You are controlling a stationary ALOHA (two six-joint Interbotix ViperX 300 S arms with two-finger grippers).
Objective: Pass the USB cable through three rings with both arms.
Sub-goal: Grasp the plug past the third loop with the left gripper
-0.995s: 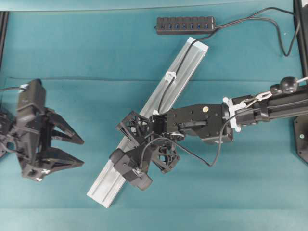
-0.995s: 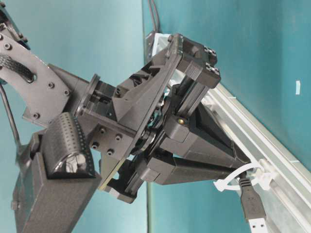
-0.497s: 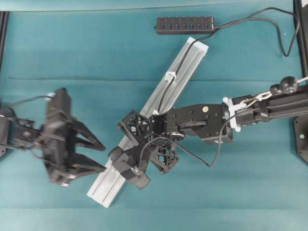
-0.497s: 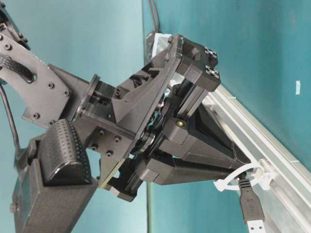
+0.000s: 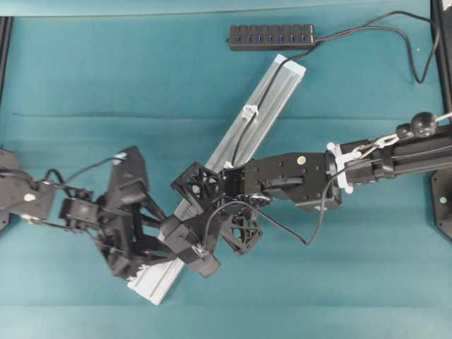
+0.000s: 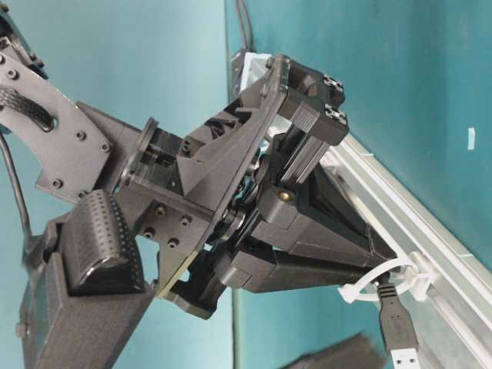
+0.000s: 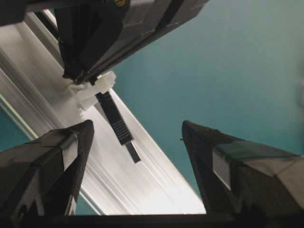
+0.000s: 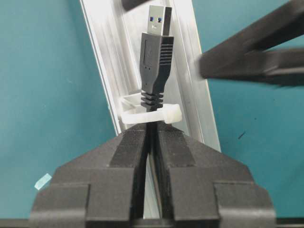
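USB cable (image 5: 248, 121) ran from the hub (image 5: 272, 37) at the far edge of the tabletop (image 5: 106, 78) down along the rail (image 5: 279, 88), which lay diagonally. It passed through the upper ring (image 5: 249, 111) and went on under the right arm. In the right wrist view the plug (image 8: 156, 57) stuck out just past a ring (image 8: 151, 115), its metal tip pointing down the rail's channel, its strain relief sitting in the white loop. The table-level view showed the same plug (image 6: 398, 323) hanging just below that ring (image 6: 382, 281).

Right end effector (image 8: 152, 142) had its fingers pressed together on the cord right behind the ring, so the cable was clamped there. Its fingertips touched, or nearly touched, the white loop.

Left end effector (image 7: 137, 137) stood wide apart, holding nothing. Its two fingers (image 7: 61, 152) lay on either side of the plug (image 7: 118, 124), one over the rail and the other over the bare teal tabletop, neither touching the plug. From overhead the left end effector (image 5: 145, 236) sat just beside the lower end of the rail, close against the right arm's wrist camera (image 5: 191, 247).

The same USB cable looped from the hub toward the right edge of the tabletop.
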